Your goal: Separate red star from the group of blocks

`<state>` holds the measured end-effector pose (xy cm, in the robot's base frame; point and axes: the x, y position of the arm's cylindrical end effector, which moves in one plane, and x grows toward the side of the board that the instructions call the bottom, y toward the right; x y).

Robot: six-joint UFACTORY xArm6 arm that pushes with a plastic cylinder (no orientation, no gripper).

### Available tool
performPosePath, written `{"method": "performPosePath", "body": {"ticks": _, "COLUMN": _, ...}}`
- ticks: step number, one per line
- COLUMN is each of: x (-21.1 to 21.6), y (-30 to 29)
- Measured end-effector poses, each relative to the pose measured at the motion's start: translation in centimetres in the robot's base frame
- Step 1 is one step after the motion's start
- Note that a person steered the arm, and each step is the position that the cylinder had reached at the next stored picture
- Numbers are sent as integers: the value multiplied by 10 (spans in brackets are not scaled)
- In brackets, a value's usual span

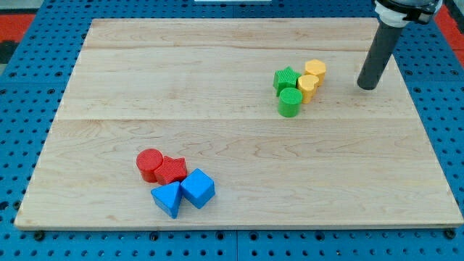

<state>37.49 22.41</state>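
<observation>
Tip (368, 86) — apparently far from red star (171, 170).

Wooden board (217, 65) carries red-and-blue cluster (176, 181); green-and-yellow cluster (298, 87).

The red star-shaped block (172, 170) lies flat on the wooden board, in the lower left part of the view. It sits inside a small group: the red round cylinder block (149, 163) touches it on the left, and the blue cube block (197, 188) and the blue triangular block (168, 198) touch it from below.
</observation>
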Motion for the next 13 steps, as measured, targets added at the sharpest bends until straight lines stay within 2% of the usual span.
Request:
{"method": "performPosePath", "body": {"ticks": 3, "x": 0, "y": 2}}
{"method": "performPosePath", "body": {"ticks": 4, "x": 32, "y": 6}}
{"method": "performPosePath", "body": {"ticks": 5, "x": 90, "y": 7}}
{"method": "performPosePath", "body": {"ticks": 7, "x": 207, "y": -79}}
{"method": "performPosePath", "body": {"ticks": 8, "x": 243, "y": -134}}
{"method": "performPosePath", "body": {"ticks": 11, "x": 207, "y": -310}}
{"method": "performPosePath", "body": {"ticks": 13, "x": 172, "y": -332}}
